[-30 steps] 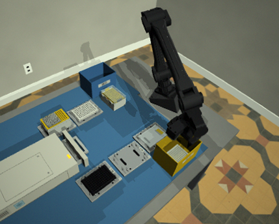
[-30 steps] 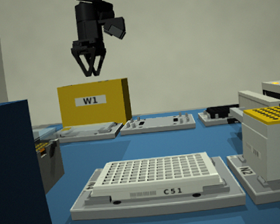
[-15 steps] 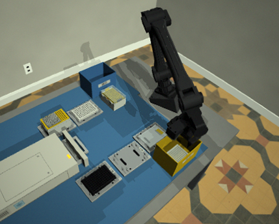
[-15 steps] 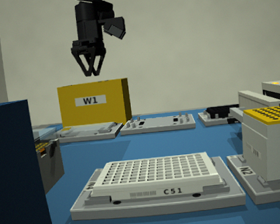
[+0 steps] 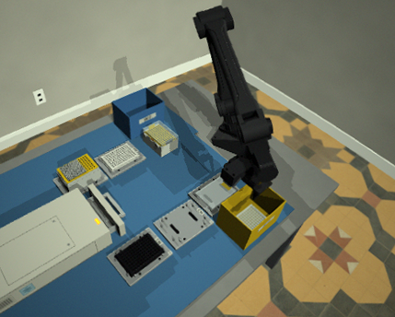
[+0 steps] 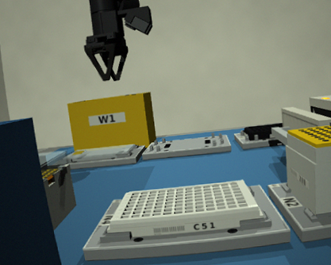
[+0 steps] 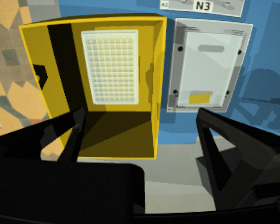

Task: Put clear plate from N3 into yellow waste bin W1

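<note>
The yellow waste bin W1 (image 5: 236, 225) (image 6: 112, 134) (image 7: 149, 60) stands upright on the blue bench. The clear plate (image 5: 251, 216) (image 7: 111, 66) lies flat on the bin's floor, fully inside the walls; the exterior view does not show it. My gripper (image 5: 259, 194) (image 6: 110, 74) (image 7: 141, 113) is open and empty. It hangs above the bin, over its near edge, well clear of the rim. The work nest N3 (image 5: 178, 216) (image 6: 187, 146) beside the bin holds nothing.
A second nest with a flat grey piece (image 5: 210, 193) (image 6: 102, 154) (image 7: 209, 66) sits right beside W1. Further off are a blue bin (image 5: 139, 110) (image 6: 14, 197), white plate C51 (image 5: 118, 156) (image 6: 183, 202), a yellow-topped box (image 5: 77, 168) (image 6: 321, 158), a black plate (image 5: 139, 255) and a large instrument (image 5: 34, 240).
</note>
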Controlling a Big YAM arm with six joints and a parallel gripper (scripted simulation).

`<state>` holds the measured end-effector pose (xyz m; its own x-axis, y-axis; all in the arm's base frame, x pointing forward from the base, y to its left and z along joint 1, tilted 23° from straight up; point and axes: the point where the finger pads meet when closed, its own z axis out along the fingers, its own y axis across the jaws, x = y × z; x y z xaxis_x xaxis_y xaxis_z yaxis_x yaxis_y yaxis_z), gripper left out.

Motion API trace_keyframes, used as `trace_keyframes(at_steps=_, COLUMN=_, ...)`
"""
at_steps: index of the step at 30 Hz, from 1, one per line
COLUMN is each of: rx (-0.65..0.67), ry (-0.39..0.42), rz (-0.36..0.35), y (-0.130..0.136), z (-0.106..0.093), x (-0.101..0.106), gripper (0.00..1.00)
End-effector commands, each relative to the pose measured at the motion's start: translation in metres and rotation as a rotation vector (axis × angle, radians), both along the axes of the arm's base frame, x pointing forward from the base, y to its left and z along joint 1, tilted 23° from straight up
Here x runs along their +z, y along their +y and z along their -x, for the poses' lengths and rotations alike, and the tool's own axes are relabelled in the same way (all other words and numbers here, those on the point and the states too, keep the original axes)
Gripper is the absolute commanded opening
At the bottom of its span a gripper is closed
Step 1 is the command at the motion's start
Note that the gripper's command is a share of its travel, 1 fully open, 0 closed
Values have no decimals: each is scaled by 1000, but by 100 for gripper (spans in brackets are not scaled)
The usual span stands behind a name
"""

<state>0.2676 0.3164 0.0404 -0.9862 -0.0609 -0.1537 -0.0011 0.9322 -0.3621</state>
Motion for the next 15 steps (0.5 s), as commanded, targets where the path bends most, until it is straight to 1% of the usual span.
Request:
trace_keyframes(at_steps=1, rx=2, ry=3, rz=1, y=-15, z=-8, x=15, gripper=100)
trace_keyframes(at_steps=8, rx=2, ry=3, rz=2, y=-35, z=-16, x=33, gripper=100)
trace_keyframes(at_steps=10, rx=2, ry=3, rz=2, y=-35, z=-16, x=33, gripper=100)
trace_keyframes(at_steps=15, rx=2, ry=3, rz=2, y=-49, z=-22, x=46, gripper=100)
